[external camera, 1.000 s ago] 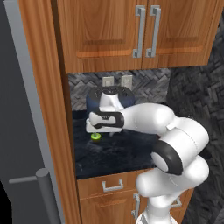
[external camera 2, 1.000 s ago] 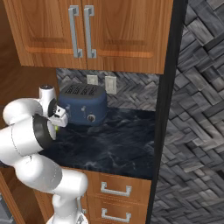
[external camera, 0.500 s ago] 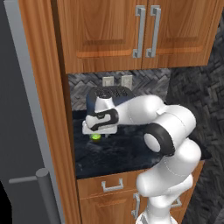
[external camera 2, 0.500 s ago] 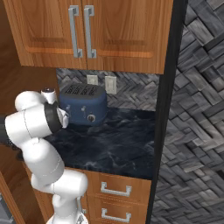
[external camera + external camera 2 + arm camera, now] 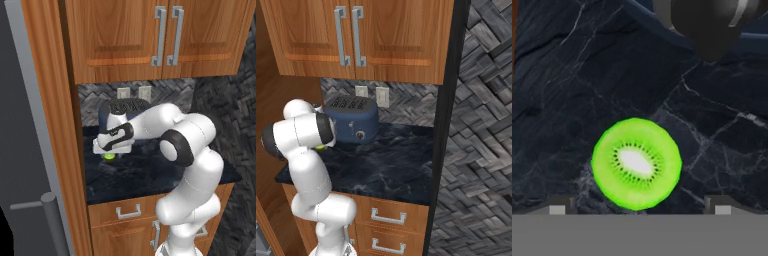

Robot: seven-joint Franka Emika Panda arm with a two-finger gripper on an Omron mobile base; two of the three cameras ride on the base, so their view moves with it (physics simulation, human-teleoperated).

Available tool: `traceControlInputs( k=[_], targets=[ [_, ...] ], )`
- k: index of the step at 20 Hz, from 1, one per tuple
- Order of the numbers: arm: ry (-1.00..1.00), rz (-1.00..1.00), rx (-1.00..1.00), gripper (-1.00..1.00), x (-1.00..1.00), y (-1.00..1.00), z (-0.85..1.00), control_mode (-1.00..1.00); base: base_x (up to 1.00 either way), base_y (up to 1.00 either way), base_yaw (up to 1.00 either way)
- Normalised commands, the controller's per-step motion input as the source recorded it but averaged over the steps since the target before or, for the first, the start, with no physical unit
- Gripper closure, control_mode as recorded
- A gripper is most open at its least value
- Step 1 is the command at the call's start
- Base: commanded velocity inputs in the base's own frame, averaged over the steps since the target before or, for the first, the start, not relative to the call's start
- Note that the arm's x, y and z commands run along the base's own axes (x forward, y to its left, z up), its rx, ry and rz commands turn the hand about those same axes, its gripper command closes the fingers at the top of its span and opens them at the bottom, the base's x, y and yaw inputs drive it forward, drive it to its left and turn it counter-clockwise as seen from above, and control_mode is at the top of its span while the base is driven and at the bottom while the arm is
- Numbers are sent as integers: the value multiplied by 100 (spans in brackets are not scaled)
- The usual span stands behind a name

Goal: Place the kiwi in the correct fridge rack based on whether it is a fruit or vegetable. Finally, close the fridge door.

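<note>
The kiwi (image 5: 636,163) lies cut face up on the black marble counter (image 5: 150,172), a small lime-green round. In the left base view the kiwi (image 5: 108,156) shows just under my hand. My gripper (image 5: 639,207) hangs straight above it, open, one fingertip (image 5: 559,207) on each side of the fruit and neither touching it. From the left base camera the gripper (image 5: 109,151) sits at the counter's left end, close to the wooden side panel. The fridge rack is out of view.
A dark blue toaster (image 5: 353,120) stands at the back of the counter, just behind my hand. The grey fridge door (image 5: 20,130) with its bar handle (image 5: 47,205) stands at the far left. A wooden panel (image 5: 57,125) separates it from the counter. Upper cabinets (image 5: 160,35) hang above.
My arm has swung its elbow over and the hand has shifted left and down until it sits right over the kiwi. The jaws have stayed wide. The kiwi has not moved.
</note>
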Motion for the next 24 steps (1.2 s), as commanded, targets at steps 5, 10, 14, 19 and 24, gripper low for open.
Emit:
traceControlInputs(
  k=[5,10,14,19,24],
  targets=[
    [-1,0,0,-100,21,11,-17,-100,0,0,0],
    [0,0,0,-100,3,3,-19,-100,0,0,0],
    [0,0,0,-100,3,1,-24,-100,0,0,0],
    [0,0,0,100,5,3,-25,-100,0,0,0],
    [0,2,0,100,11,10,-17,-100,0,0,0]
  ],
)
